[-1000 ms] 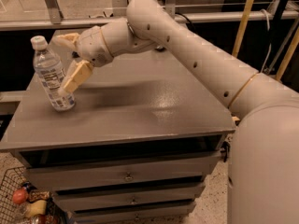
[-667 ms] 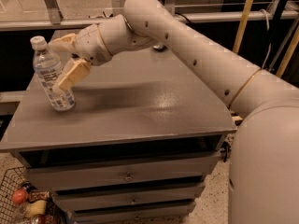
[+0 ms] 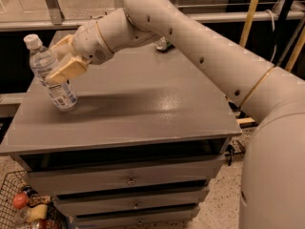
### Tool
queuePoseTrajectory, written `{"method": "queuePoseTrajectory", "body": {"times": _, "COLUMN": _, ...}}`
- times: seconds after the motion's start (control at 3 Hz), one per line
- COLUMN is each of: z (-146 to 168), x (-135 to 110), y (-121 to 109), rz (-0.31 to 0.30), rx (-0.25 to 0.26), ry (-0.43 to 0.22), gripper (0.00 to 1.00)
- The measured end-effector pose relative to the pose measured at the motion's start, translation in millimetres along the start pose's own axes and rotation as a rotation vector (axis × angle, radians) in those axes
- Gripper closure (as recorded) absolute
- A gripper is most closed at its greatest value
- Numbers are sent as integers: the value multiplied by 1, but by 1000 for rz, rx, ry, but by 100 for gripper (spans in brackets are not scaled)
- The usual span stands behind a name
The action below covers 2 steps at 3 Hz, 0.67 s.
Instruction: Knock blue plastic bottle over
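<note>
The blue plastic bottle (image 3: pixel 51 78) stands near the left edge of the grey cabinet top (image 3: pixel 157 104). Compared with one second ago, we see it now leaning, its white cap (image 3: pixel 32 41) tipped to the left and only its base on the surface. The gripper (image 3: pixel 52 63) is higher on the bottle than before. Its fingers (image 3: pixel 66 69) are apart, the front one pressing across the bottle's body. The arm (image 3: pixel 200 46) reaches in from the right. Below the top are drawers (image 3: pixel 128 180), a wire basket (image 3: pixel 14 194) at lower left, and a speckled floor (image 3: pixel 219 209).
</note>
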<state>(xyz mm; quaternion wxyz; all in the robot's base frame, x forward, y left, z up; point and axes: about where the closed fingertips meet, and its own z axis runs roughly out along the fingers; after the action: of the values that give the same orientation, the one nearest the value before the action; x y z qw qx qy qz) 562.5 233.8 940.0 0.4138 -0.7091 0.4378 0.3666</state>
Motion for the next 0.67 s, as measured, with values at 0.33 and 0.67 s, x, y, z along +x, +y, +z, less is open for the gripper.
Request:
{"method": "queuePoseTrajectory", "body": {"times": 0.33, "z": -4, "x": -4, "y": 0, "rz": -1, "rx": 5, "ry": 19, "gripper": 95}}
{"method": "queuePoseTrajectory", "body": {"times": 0.67, "z": -10, "x": 2, "y": -3, "rz": -2, "rx": 13, "ry": 156, "gripper": 100}}
